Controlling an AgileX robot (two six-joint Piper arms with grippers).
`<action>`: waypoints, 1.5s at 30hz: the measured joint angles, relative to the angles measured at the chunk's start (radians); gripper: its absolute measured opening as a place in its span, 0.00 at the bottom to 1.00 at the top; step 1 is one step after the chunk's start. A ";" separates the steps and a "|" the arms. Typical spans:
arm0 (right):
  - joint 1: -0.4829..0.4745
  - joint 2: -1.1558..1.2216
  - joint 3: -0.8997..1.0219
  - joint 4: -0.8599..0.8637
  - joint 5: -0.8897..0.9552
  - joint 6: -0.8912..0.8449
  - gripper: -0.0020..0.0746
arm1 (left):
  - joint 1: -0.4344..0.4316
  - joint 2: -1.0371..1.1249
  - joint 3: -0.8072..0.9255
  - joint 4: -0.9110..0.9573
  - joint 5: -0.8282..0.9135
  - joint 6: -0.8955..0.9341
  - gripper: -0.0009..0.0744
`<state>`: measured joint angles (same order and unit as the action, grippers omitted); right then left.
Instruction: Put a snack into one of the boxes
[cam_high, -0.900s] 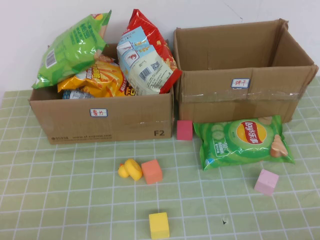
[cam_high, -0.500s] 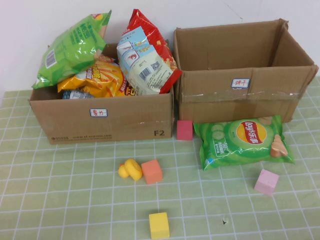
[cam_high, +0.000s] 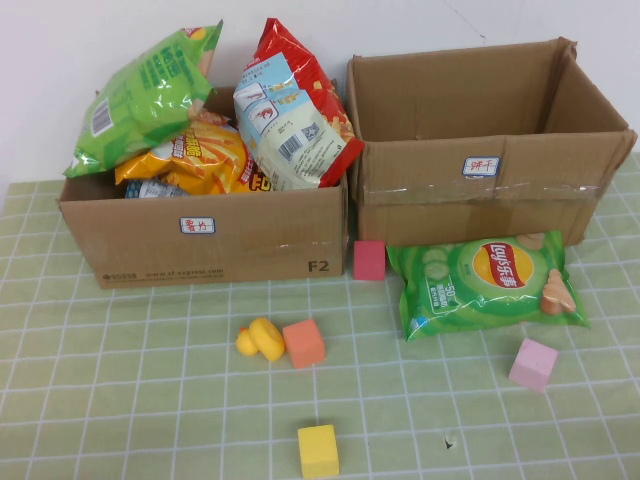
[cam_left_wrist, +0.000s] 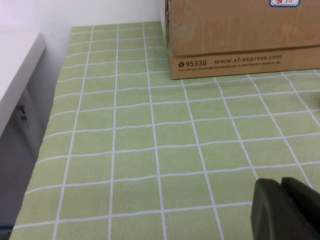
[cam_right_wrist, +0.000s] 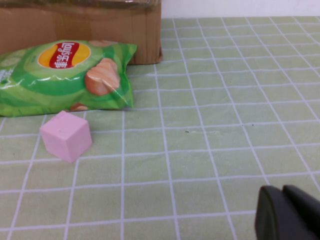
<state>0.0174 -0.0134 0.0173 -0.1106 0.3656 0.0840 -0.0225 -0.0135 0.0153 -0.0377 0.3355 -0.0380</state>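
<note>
A green Lay's chip bag (cam_high: 485, 284) lies flat on the table in front of the empty right box (cam_high: 480, 140); it also shows in the right wrist view (cam_right_wrist: 65, 75). The left box (cam_high: 205, 235) is full of snack bags (cam_high: 290, 110). Neither arm shows in the high view. My left gripper (cam_left_wrist: 281, 186) is shut and empty, low over the cloth on the near side of the left box and well back from it. My right gripper (cam_right_wrist: 282, 192) is shut and empty, on the near side of the Lay's bag and some way from it.
Loose toys lie on the green checked cloth: a pink cube (cam_high: 533, 363) (cam_right_wrist: 66, 136), a magenta cube (cam_high: 369, 259), an orange cube (cam_high: 303, 343), a yellow duck (cam_high: 261, 339) and a yellow cube (cam_high: 318, 450). A white ledge (cam_left_wrist: 15, 70) borders the table's left side.
</note>
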 joint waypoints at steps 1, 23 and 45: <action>0.000 0.000 0.000 0.000 0.000 0.000 0.02 | 0.000 0.000 0.000 0.000 0.000 0.000 0.01; 0.000 0.000 0.013 0.000 -0.662 0.000 0.02 | 0.000 0.000 0.006 0.000 -0.740 0.000 0.01; 0.000 0.010 -0.290 0.209 -0.817 0.021 0.02 | 0.000 -0.002 0.006 -0.005 -1.400 -0.034 0.01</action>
<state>0.0174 -0.0035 -0.2723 0.0986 -0.4517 0.1053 -0.0225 -0.0157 0.0211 -0.0432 -1.0642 -0.0721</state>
